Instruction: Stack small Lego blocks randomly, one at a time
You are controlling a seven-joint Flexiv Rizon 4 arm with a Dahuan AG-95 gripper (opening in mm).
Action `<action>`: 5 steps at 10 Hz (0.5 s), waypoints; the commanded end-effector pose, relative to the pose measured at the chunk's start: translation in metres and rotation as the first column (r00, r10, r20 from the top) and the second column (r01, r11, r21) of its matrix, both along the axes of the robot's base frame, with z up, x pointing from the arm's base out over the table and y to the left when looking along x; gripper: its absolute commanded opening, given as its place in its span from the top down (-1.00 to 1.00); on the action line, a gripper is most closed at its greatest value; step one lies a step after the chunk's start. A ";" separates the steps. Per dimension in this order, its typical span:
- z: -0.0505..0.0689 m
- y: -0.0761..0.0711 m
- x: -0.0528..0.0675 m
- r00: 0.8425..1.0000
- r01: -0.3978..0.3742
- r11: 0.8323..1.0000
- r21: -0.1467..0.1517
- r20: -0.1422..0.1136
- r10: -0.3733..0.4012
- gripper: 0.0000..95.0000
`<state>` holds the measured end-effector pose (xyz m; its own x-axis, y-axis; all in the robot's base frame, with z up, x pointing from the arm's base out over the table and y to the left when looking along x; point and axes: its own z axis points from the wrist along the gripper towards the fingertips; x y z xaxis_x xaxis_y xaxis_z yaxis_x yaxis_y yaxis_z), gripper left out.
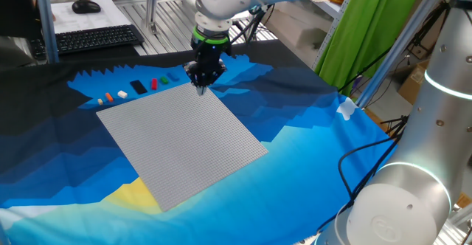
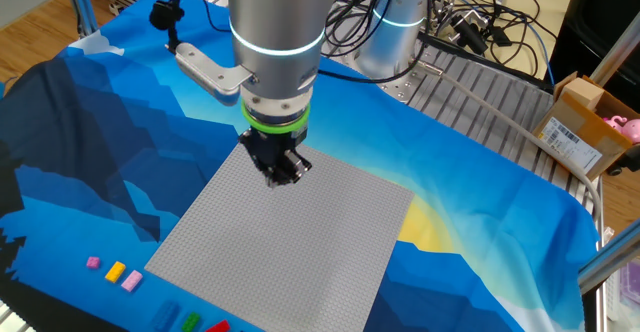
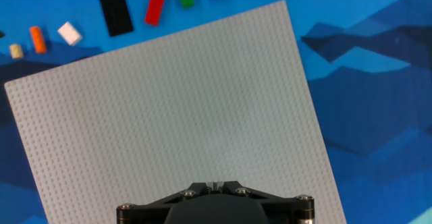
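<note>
Black gripper (image 1: 200, 88) fingers together, empty; flat studded grey baseplate (image 3: 169, 102) beneath them. Tiny glossy Lego blocks (image 3: 156, 5) lie beyond, off the plate's edge.

The small Lego blocks (image 3: 155, 5) lie loose and unstacked in a spaced row on the blue cloth, just beyond one baseplate edge: yellow, orange, white, black, red, green, blue, pink.

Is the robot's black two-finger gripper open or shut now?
Shut. In the hand view the black two-finger gripper shows its fingertips pressed together with nothing between them, above the large flat grey studded baseplate.
</note>
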<state>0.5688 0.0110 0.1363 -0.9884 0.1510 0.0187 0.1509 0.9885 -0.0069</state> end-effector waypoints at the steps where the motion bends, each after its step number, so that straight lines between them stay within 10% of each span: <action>1: 0.005 -0.006 0.025 1.000 -0.017 1.000 0.008 -0.023 0.018 1.00; 5: 0.010 -0.015 0.049 0.999 -0.016 1.000 0.023 -0.051 0.017 1.00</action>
